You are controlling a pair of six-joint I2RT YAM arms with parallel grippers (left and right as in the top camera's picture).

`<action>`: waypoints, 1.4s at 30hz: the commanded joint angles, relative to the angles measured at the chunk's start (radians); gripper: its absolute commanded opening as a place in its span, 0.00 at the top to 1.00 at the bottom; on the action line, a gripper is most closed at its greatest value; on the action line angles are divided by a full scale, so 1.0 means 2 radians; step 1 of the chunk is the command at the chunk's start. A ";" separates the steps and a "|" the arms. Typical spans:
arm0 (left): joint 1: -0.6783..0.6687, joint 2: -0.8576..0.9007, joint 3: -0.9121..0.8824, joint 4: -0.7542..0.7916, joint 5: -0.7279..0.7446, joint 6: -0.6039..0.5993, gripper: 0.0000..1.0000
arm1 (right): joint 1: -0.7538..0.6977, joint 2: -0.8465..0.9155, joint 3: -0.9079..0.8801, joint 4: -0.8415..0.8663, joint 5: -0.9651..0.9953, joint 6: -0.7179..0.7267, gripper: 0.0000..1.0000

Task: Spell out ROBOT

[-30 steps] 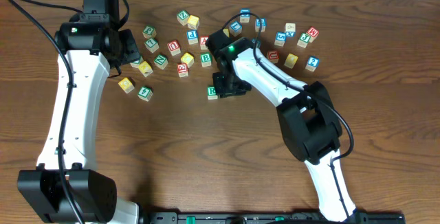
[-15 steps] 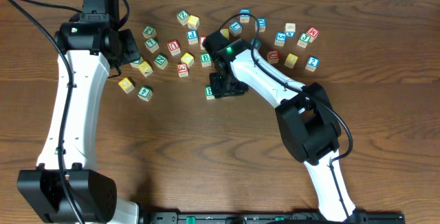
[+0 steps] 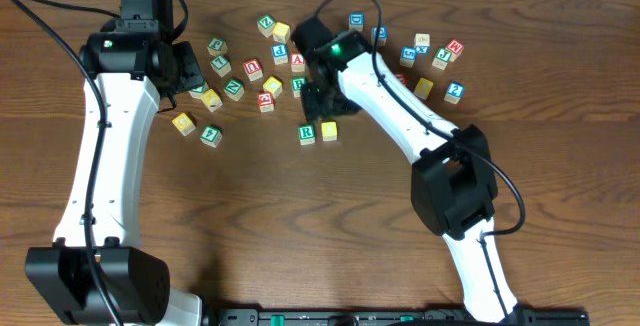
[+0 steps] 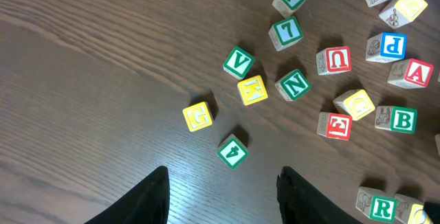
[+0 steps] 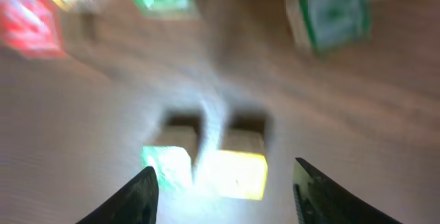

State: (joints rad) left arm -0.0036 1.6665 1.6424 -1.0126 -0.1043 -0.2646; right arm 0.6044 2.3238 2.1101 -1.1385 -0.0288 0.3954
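Note:
The green-framed R cube [image 3: 307, 133] [image 4: 379, 205] lies on the table with a yellow-topped cube [image 3: 329, 131] just off its right side. In the blurred right wrist view the same pair shows as a green cube [image 5: 168, 165] and a yellow cube [image 5: 237, 172]. My right gripper [image 3: 321, 99] [image 5: 223, 177] hovers just behind and above them, open, holding nothing. The green-framed B cube [image 4: 403, 119] [image 3: 298, 85] sits behind it, partly covered from overhead. My left gripper [image 3: 195, 74] [image 4: 221, 183] is open and empty over the left cluster. I cannot pick out the T.
Loose letter cubes are scattered across the far half of the table: yellow G [image 4: 199, 116] and K [image 4: 252, 90], green 4 [image 4: 232, 150], V [image 4: 238, 62] and N [image 4: 293, 84], red A [image 4: 412, 73], plus a group at the far right [image 3: 430, 61].
My right gripper has opened, left the yellow-topped cube beside the R, and drawn back toward the far side. The left arm has not moved.

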 commanded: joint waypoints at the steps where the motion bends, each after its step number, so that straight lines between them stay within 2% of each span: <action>1: 0.002 0.007 -0.001 0.002 -0.006 0.001 0.50 | -0.005 -0.015 0.020 0.053 0.011 -0.015 0.42; 8: 0.005 0.007 -0.001 0.002 -0.017 0.001 0.50 | 0.000 0.018 0.019 0.193 0.027 -0.015 0.41; 12: 0.013 0.007 -0.001 0.002 -0.022 0.001 0.50 | 0.000 0.039 0.019 0.226 0.032 -0.015 0.42; 24: 0.032 0.007 -0.001 0.002 -0.022 0.001 0.50 | 0.001 0.087 0.019 0.246 0.032 -0.015 0.44; 32: 0.032 0.007 -0.001 0.002 -0.021 0.001 0.50 | 0.006 0.098 0.018 0.249 0.032 -0.015 0.55; 42: 0.032 0.007 -0.001 0.002 -0.021 0.001 0.50 | 0.008 0.109 0.018 0.246 0.033 -0.015 0.61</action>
State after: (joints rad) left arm 0.0574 1.6669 1.6424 -1.0088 -0.1341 -0.2649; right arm 0.6144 2.5206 2.1384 -0.6460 0.0231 0.3729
